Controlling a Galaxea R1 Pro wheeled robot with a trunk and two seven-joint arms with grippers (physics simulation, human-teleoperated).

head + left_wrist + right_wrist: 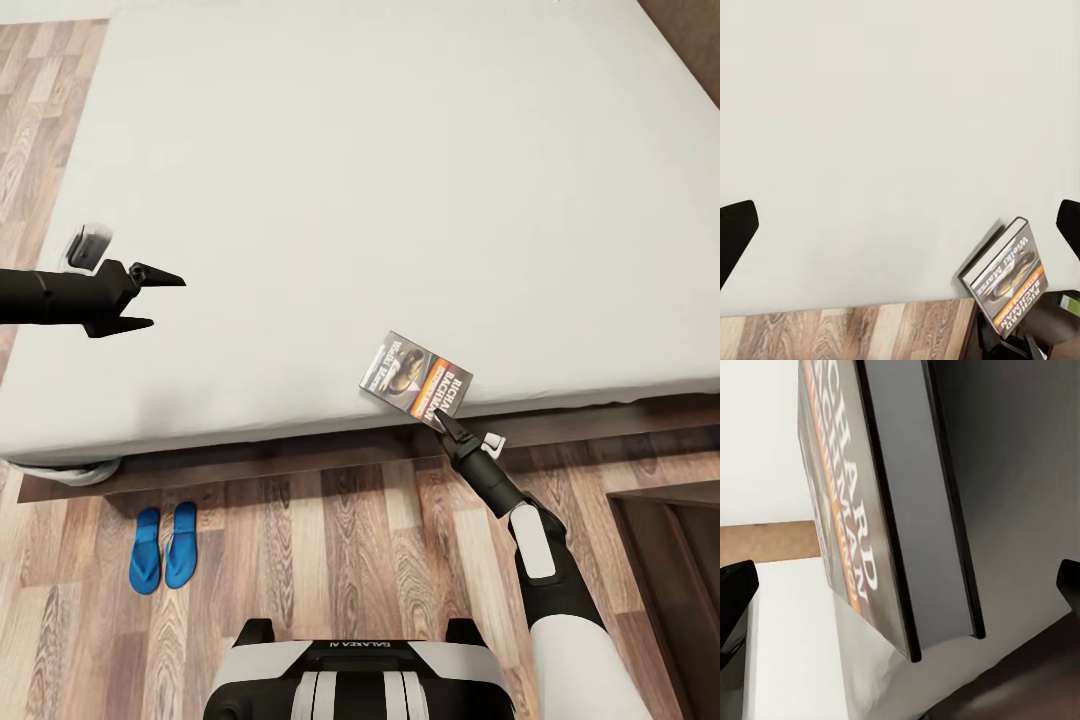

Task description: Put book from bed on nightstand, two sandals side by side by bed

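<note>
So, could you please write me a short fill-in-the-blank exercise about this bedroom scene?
1. The thin dark grey hardcover book with an orange band lies near the edge of the pale ____.
2. The two bright blue flip-flop sandals lie side by side on the wood-plank ____.
3. The right end effector is close to the ____.
4. The left end effector hovers with its fingers ____.

Missing words: mattress; floor; book; open

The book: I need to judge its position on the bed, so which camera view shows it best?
Head view: the whole book lies at the bed's near edge. Left wrist view shows it tilted up; right wrist view, a close-up of its edge.
</note>
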